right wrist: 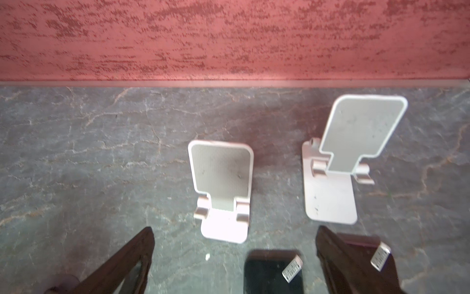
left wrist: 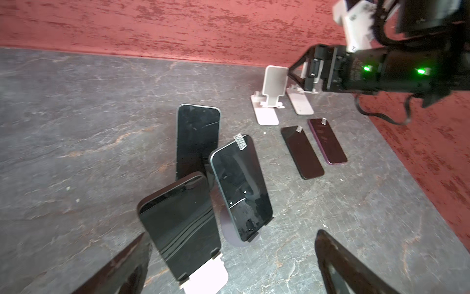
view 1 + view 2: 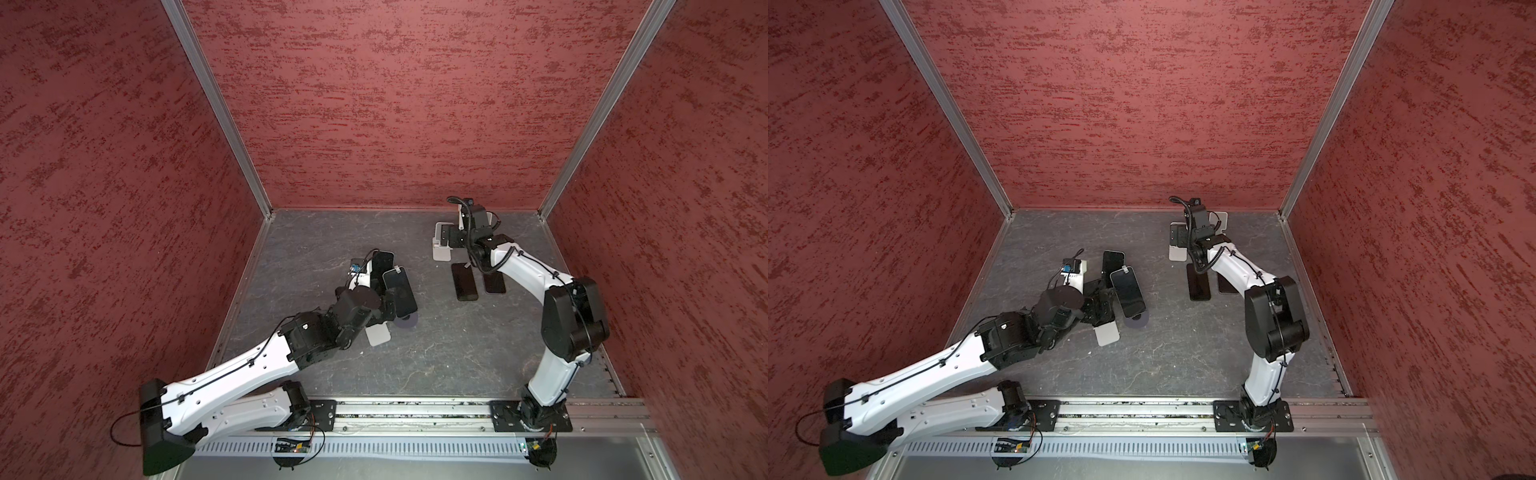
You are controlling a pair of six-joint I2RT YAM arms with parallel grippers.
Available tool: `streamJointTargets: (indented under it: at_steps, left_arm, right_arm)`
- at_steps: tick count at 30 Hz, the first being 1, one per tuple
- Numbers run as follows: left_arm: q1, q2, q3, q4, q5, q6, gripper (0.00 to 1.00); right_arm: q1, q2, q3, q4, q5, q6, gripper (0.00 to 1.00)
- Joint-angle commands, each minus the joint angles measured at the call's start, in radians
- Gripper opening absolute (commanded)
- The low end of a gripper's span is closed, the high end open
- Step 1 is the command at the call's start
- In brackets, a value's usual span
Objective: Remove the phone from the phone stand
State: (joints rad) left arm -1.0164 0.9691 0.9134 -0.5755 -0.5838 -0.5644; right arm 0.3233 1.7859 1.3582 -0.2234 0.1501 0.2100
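Black phone [image 2: 178, 224] is sitting on white stand [image 2: 213, 275], left tool [image 2: 232, 235] hovering released. Right tool [image 1: 235, 229] is gaping empty. Next step is probably needing left clamping phone's edges.

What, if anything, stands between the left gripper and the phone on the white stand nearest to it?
Nothing visible does. The phone leans on its white stand just ahead of the open left gripper; the second propped phone stands beside it, not in front.

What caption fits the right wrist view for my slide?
Open right gripper facing two empty phone stands, with two dark phones lying flat on the table.
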Motion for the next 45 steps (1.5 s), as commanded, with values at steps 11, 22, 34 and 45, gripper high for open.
streamJointTargets:
  at_steps: [11,22,34,45]
  left_arm:
    - [-0.079,0.070,0.123,-0.396,-0.282,-0.315,1.00]
    - [-0.094,0.150,0.131,-0.494,-0.277,-0.467,0.99]
    - [-0.092,0.162,0.082,-0.448,-0.207,-0.559,0.99]
    - [-0.030,0.235,0.099,-0.444,-0.093,-0.577,0.99]
  right_arm:
    - [-0.004,-0.163,-0.134,0.031,-0.055,0.069,0.99]
    - [-0.004,-0.221,-0.223,0.039,-0.081,0.065,0.99]
    - [-0.004,-0.239,-0.281,0.061,-0.099,0.070,0.99]
    - [-0.004,-0.282,-0.323,0.083,-0.113,0.078,0.99]
